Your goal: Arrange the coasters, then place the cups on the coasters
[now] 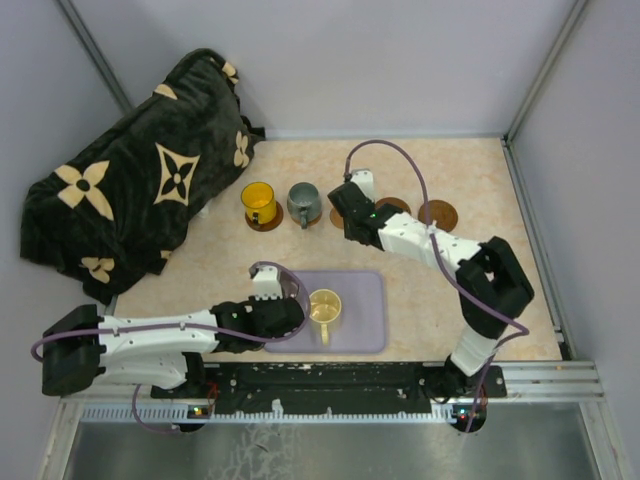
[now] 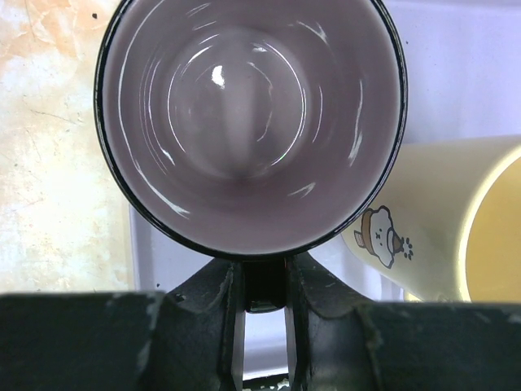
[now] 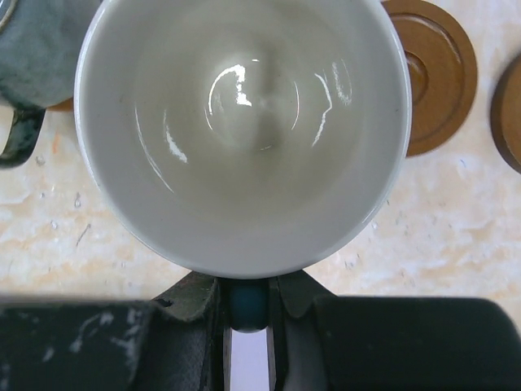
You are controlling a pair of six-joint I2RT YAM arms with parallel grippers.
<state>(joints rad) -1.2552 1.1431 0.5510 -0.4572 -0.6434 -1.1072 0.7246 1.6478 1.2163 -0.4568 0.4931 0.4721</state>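
Observation:
My left gripper (image 2: 264,281) is shut on the dark handle of the mauve-grey cup (image 2: 248,122), which hangs over the left edge of the lavender tray (image 2: 464,65). The cream cup (image 2: 440,228) stands on the tray just to its right (image 1: 324,308). My right gripper (image 3: 247,293) is shut on the dark teal handle (image 3: 247,303) of the white cup (image 3: 244,122), above the table between the dark grey-green cup (image 3: 32,57) and two bare coasters (image 3: 431,73) (image 3: 509,110). The yellow cup (image 1: 259,203) and the grey-green cup (image 1: 304,203) each sit on a coaster (image 1: 266,221).
A black blanket with cream flower shapes (image 1: 130,190) is heaped at the back left. Grey walls and metal frame posts (image 1: 540,70) close in the beige table (image 1: 470,300). The left arm (image 1: 150,340) lies along the near edge, and the right arm (image 1: 490,285) bends over the right side.

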